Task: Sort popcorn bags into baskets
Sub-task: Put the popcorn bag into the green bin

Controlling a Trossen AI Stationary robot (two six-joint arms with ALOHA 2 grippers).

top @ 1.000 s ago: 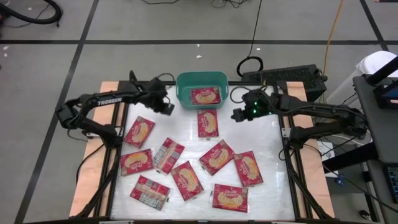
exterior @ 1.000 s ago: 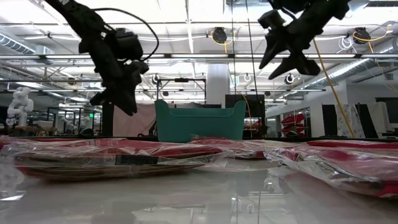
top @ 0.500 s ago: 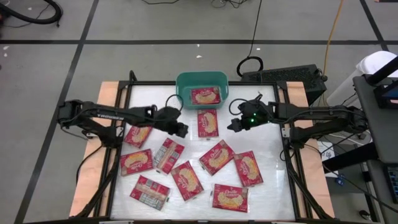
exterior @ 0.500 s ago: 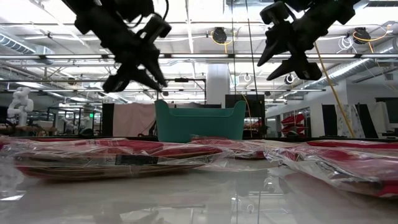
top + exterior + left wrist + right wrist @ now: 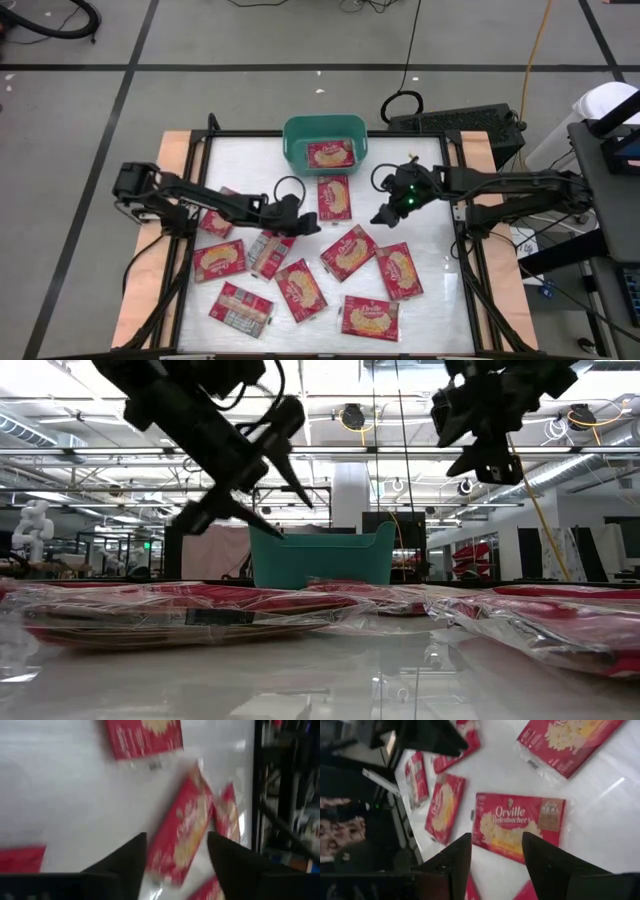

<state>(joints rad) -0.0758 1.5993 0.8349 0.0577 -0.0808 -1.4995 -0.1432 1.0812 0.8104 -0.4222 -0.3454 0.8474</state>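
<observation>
Both arms are over the worktop (image 5: 430,300) with jaws apart: left end effector (image 5: 310,224) and right end effector (image 5: 378,215) flank the same popcorn bag (image 5: 334,197) just below the basket (image 5: 324,131). If both drop for it they could bump, and that slick wrapper might just skid away.

One teal basket (image 5: 324,133) stands on the desk (image 5: 430,250), holding one popcorn bag (image 5: 330,154). Nine more popcorn bags lie loose on the desk. Two arms reach in, each with one claw.

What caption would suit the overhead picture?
Two open grippers, left and right, hover over scattered popcorn bags near a teal basket.
</observation>
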